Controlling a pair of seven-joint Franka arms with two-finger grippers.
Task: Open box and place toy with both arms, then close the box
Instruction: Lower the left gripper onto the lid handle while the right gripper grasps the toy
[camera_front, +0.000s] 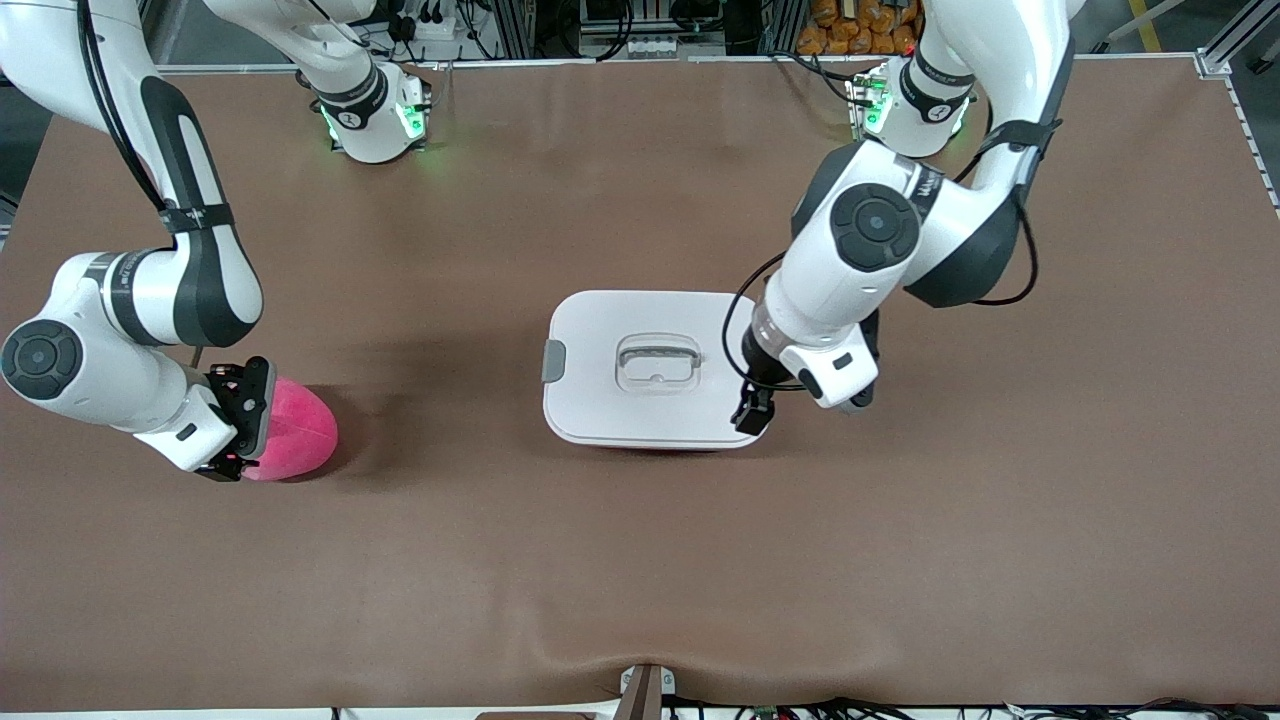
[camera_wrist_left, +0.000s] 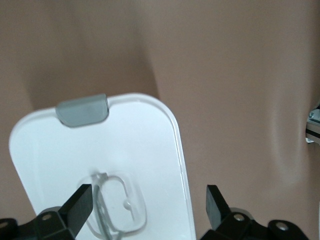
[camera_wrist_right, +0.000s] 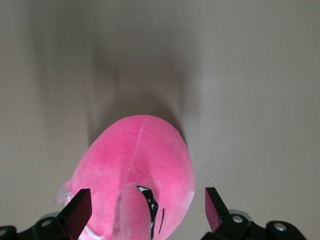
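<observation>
The box (camera_front: 600, 400) stands mid-table with its white lid (camera_front: 600, 330) on; the lid has a clear handle (camera_front: 657, 360) and a grey side clip (camera_front: 553, 361). My left gripper (camera_front: 752, 408) is open over the lid's end toward the left arm. In the left wrist view the lid (camera_wrist_left: 100, 150), clip (camera_wrist_left: 82, 110) and handle (camera_wrist_left: 117, 205) show below the open left gripper (camera_wrist_left: 147, 205). The pink toy (camera_front: 300, 435) lies toward the right arm's end. My right gripper (camera_front: 240, 425) is open just above it. In the right wrist view its fingers (camera_wrist_right: 80, 210) straddle the toy (camera_wrist_right: 140, 160).
The brown table cover (camera_front: 640, 560) stretches wide around the box and toy. Both arm bases (camera_front: 375, 115) stand along the table's edge farthest from the front camera. A small clamp (camera_front: 645, 690) sits at the nearest edge.
</observation>
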